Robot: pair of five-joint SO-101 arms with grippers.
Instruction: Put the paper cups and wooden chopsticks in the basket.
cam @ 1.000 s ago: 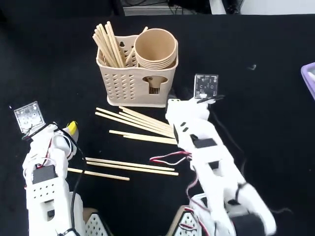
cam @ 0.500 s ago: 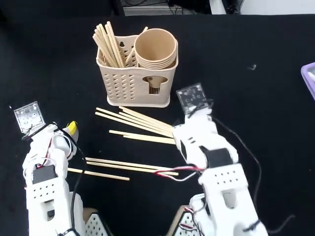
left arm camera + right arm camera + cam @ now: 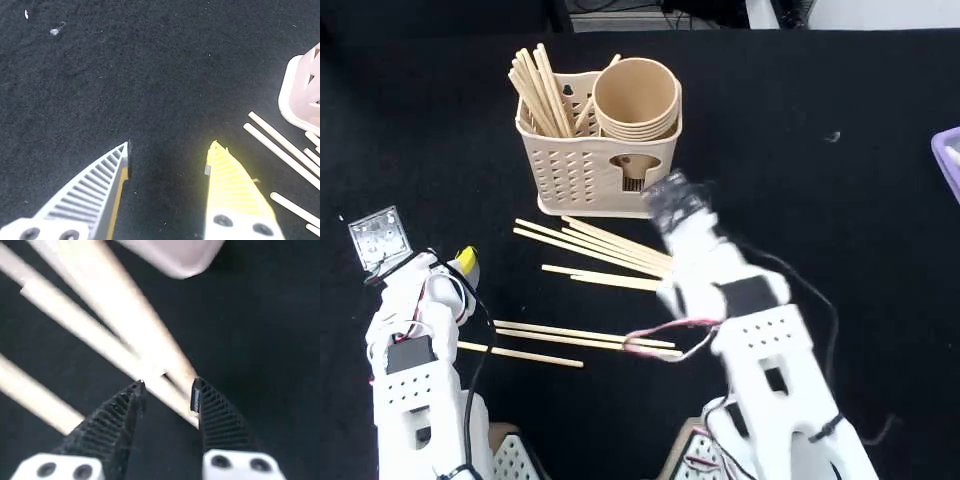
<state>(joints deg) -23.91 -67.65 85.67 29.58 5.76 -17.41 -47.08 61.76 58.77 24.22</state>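
Black table (image 3: 840,250), right tool (image 3: 167,386) parted astride chopsticks (image 3: 115,315), left tool (image 3: 170,150) wide above the table.

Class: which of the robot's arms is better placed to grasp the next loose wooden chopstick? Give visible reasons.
Right. The right end effector, open, straddles ends of the pale wooden chopsticks before the beige perforated plastic basket. The left end effector, open, sits over bare black tabletop, chopsticks off to its side.
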